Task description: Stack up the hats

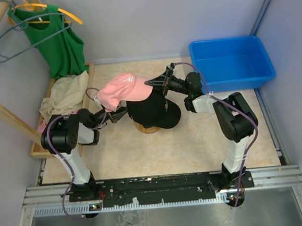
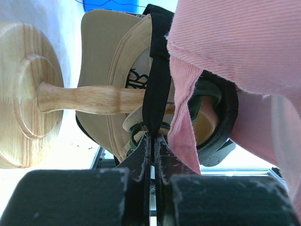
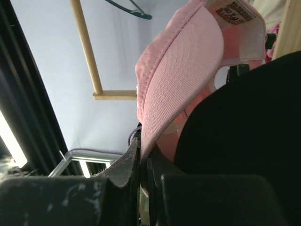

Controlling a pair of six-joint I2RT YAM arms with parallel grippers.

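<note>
pink cap (image 1: 124,89): tilted in the air, just over the black cap (image 1: 156,111).
right fingers (image 3: 123,168): clamped on the pink brim.
left fingers (image 2: 141,157): pressed together on the black cap's edge.
black cap: sits on the wooden stand (image 2: 89,98), on the counter (image 1: 169,148).

A pink cap (image 1: 123,89) with a fine ribbed weave is seen above a black cap (image 1: 153,110) marked in gold. The black cap is shown on a pale wooden stand (image 2: 23,94). The worktop (image 1: 143,150) is mottled beige, and the bin (image 1: 230,62) is coloured bright blue.

Beige marbled table (image 1: 159,149), blue tub (image 1: 230,62) far right, wooden tray (image 1: 91,78) left, round wooden stand base (image 1: 144,128) centre
</note>
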